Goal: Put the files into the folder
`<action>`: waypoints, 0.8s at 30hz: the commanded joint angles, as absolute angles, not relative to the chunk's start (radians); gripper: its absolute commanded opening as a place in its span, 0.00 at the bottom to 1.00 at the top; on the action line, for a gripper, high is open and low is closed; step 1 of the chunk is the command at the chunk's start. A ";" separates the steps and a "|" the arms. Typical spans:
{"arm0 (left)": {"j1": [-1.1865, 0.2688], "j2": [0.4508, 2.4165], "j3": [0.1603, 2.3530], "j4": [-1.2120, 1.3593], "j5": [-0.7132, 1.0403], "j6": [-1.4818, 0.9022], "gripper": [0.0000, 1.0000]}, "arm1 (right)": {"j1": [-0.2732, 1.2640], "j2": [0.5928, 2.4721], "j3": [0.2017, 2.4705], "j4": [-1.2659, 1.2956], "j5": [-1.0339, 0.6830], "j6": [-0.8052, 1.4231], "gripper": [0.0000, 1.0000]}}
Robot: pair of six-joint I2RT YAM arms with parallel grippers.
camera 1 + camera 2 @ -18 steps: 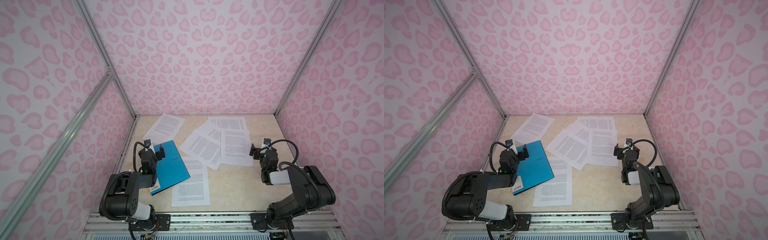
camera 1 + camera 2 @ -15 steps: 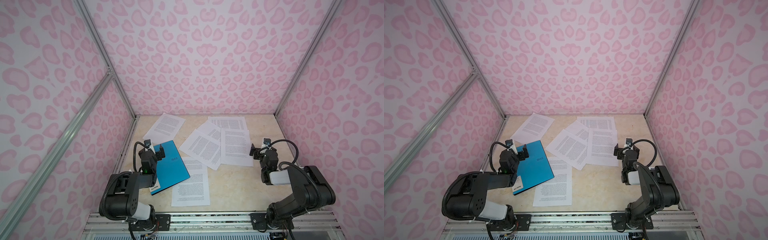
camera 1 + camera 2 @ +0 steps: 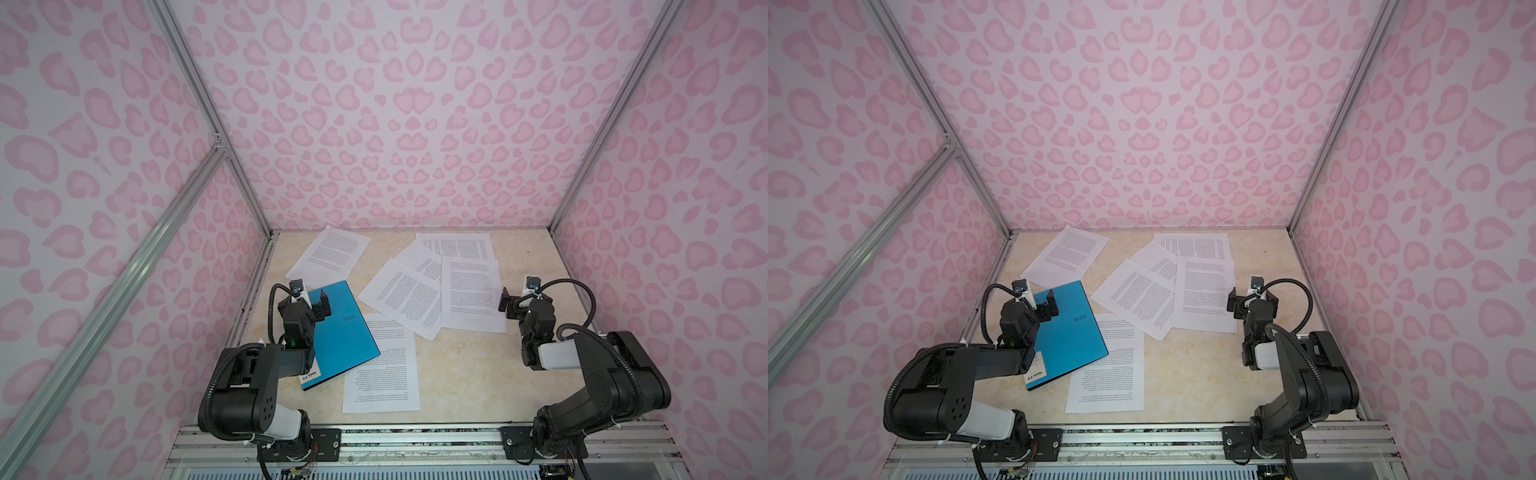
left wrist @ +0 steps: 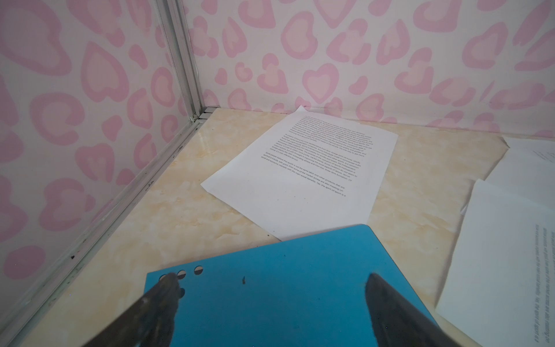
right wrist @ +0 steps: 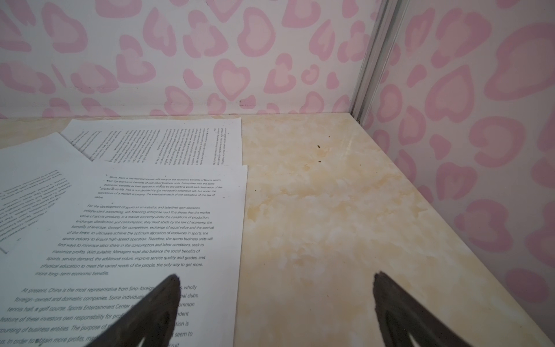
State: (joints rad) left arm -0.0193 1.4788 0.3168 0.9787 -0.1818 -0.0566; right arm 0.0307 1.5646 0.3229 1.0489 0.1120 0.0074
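Nothing filed yet: the blue folder [image 3: 338, 332] lies closed beneath the wide-open, empty left gripper [image 4: 271, 276], six printed sheets [image 3: 471, 291] loose beside and beyond it, the right gripper [image 5: 276, 276] equally open, holding nothing.

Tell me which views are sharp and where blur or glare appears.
In both top views: even light, no glare, text on the sheets too small to read. Left wrist view: blue folder sharp, left gripper blurred. Right wrist view: near sheet readable, right gripper blurred.

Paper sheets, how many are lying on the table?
6: a far-left sheet, four overlapping sheets right of it, a near sheet partly under the folder. Others may hide beneath.
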 commanded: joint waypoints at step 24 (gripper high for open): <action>-0.018 1.475 0.314 1.013 -0.189 -0.050 0.97 | 0.038 1.566 0.314 1.069 0.140 0.000 1.00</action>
